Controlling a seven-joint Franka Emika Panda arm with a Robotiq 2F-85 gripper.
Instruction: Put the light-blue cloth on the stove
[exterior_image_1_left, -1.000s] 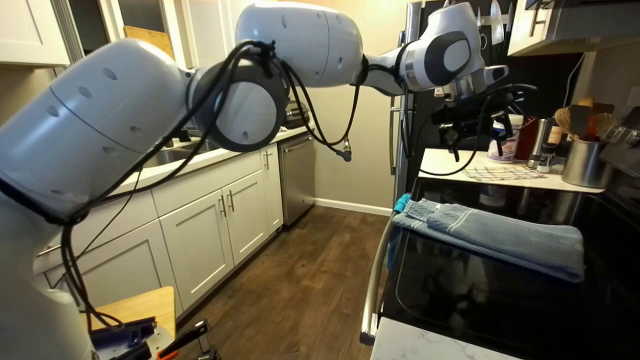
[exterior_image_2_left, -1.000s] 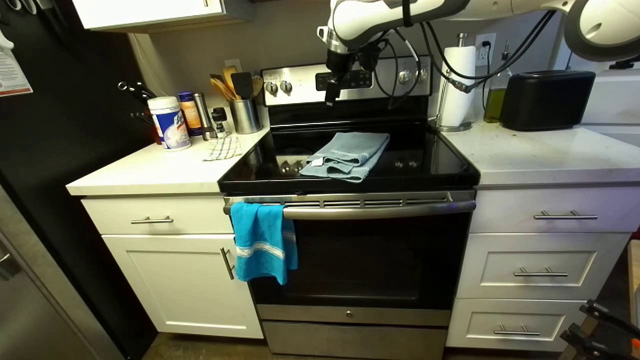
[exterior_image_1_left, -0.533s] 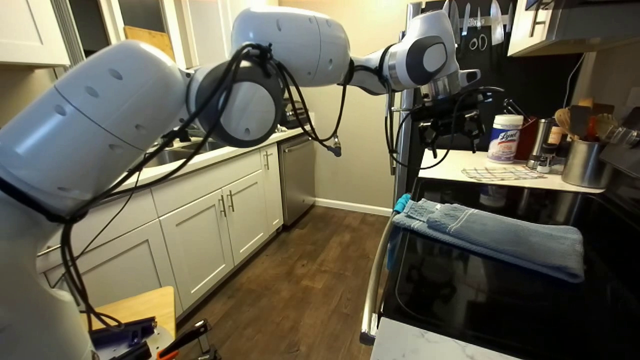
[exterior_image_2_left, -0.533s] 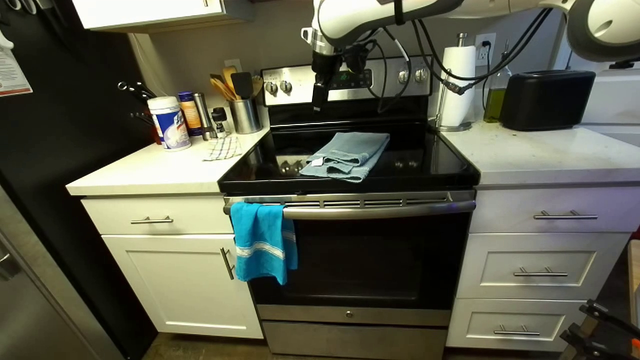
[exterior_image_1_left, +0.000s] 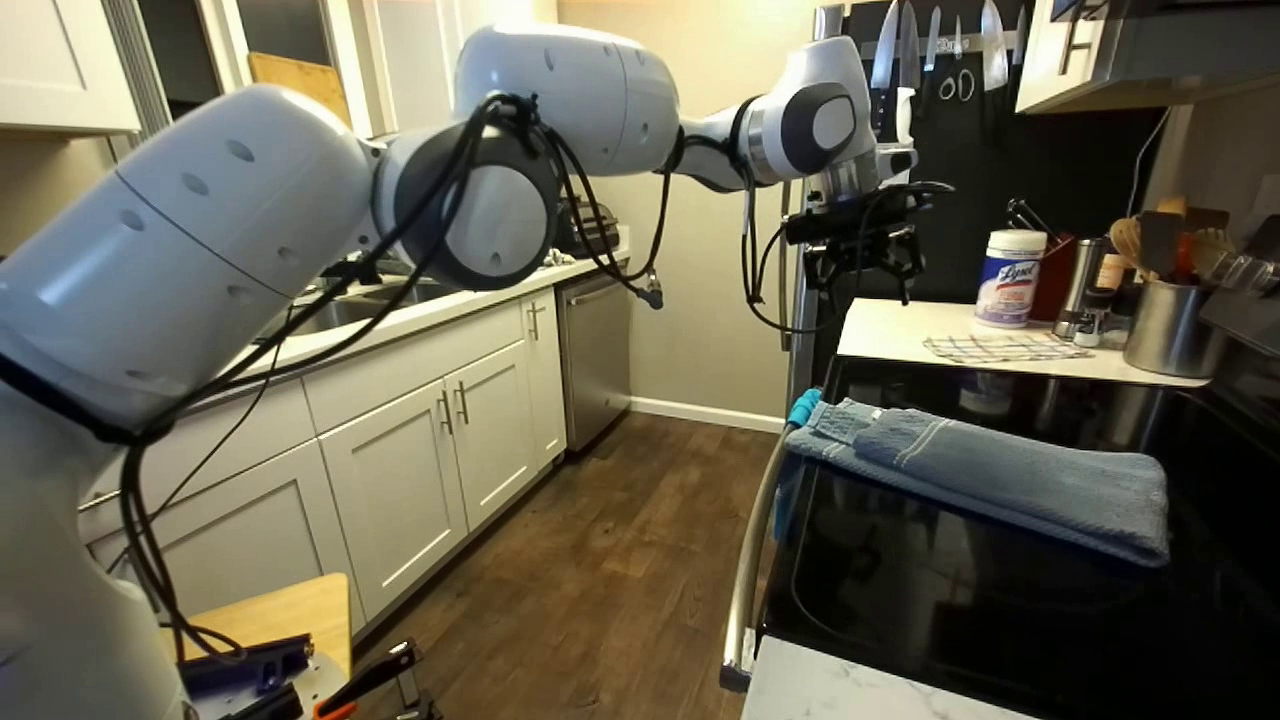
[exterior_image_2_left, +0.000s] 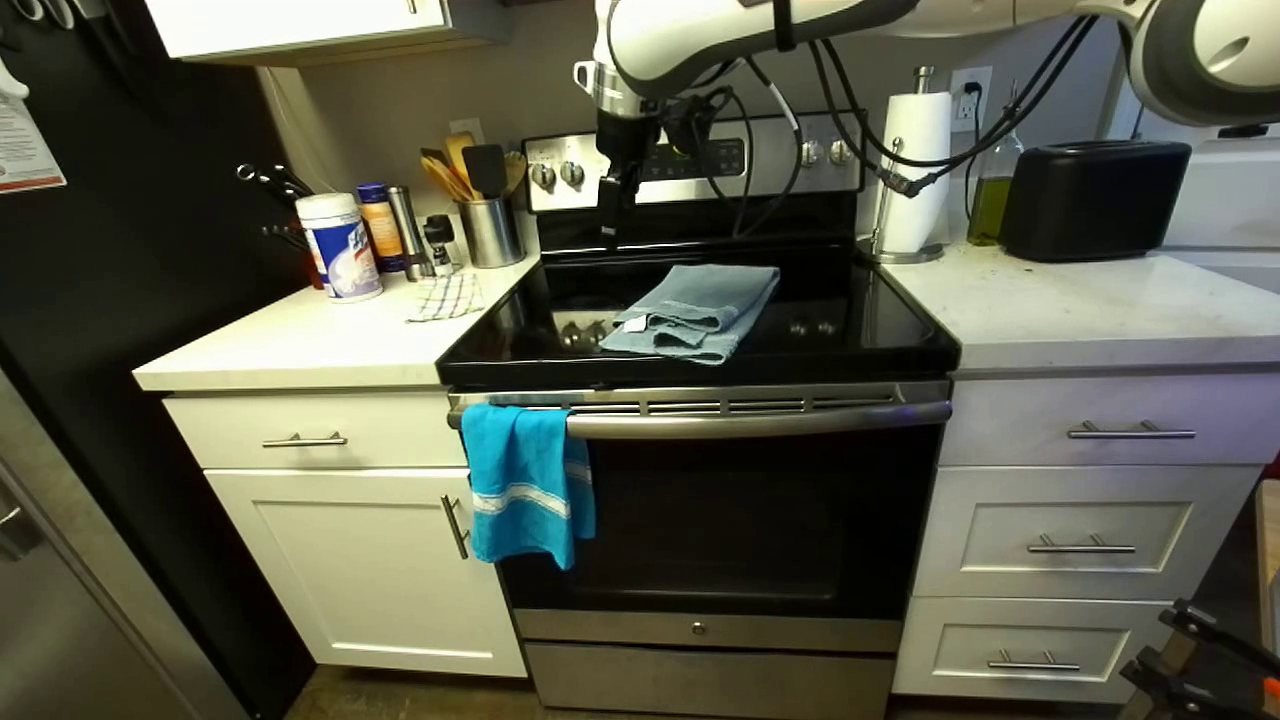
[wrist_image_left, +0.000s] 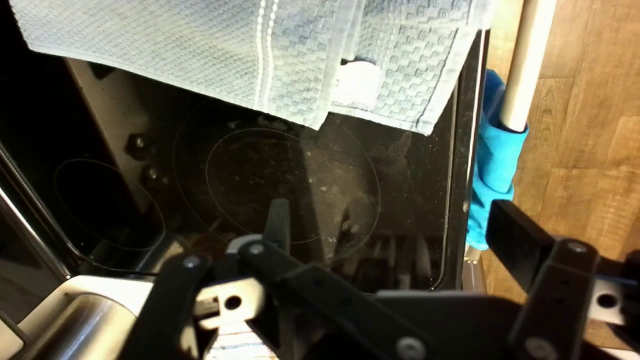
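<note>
Since the earlier frame the arm (exterior_image_2_left: 725, 35) has carried its jaws toward 8 o'clock in an exterior view, while the pale blue cloth (exterior_image_2_left: 695, 308) and the bright blue cloth (exterior_image_2_left: 525, 480) have stayed put. The pale one, with a white tag (wrist_image_left: 357, 84), lies folded on the stove (exterior_image_2_left: 855, 335); the bright one hangs over the oven handle (exterior_image_2_left: 760, 426), between 7 and 8 o'clock from it. Which of them the task means, I cannot tell. In the wrist view the jaws stand wide apart, with the pale cloth at 11 o'clock from them and the bright one at 2. Farther out, on the counter (exterior_image_2_left: 300, 348), a utensil pot (exterior_image_2_left: 492, 236) is at 10 o'clock from the pale cloth, a white-lidded tub (exterior_image_2_left: 340, 250) at 9, a paper roll (exterior_image_2_left: 917, 222) at 2.
</note>
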